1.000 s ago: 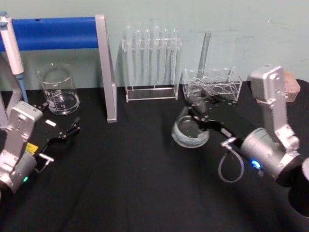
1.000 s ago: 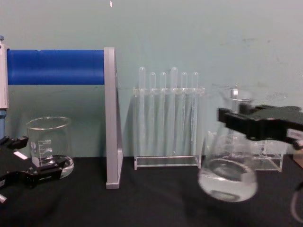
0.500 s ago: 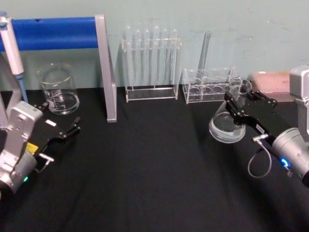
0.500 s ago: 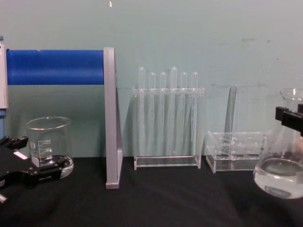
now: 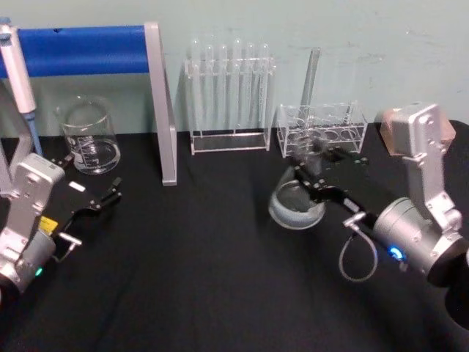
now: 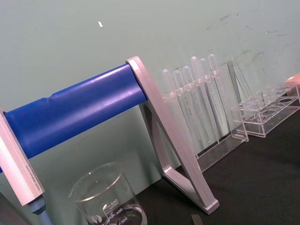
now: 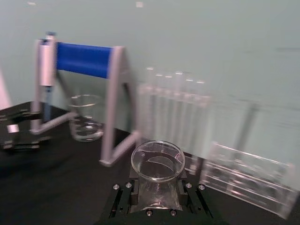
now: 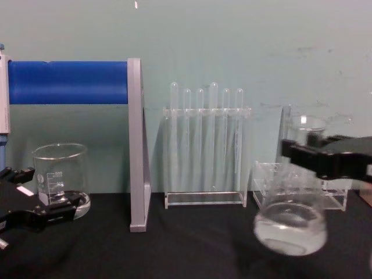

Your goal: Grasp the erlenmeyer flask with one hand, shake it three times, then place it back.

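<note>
While its jaws clamp the neck, the right gripper (image 8: 302, 157) holds the erlenmeyer flask (image 8: 289, 228) slightly tilted, in front of the low clear rack (image 5: 322, 128); the left gripper (image 5: 110, 194) rests with jaws apart beside the beaker (image 5: 89, 139).

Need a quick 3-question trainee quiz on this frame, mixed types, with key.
1. True or false: the right pincer grips the erlenmeyer flask at its neck.
2. How many test tubes stand in the tall rack?
3. Which thing stands nearest the left pincer? A) the beaker B) the tall rack C) the erlenmeyer flask

Key: 1 true; 2 six; 3 A.
</note>
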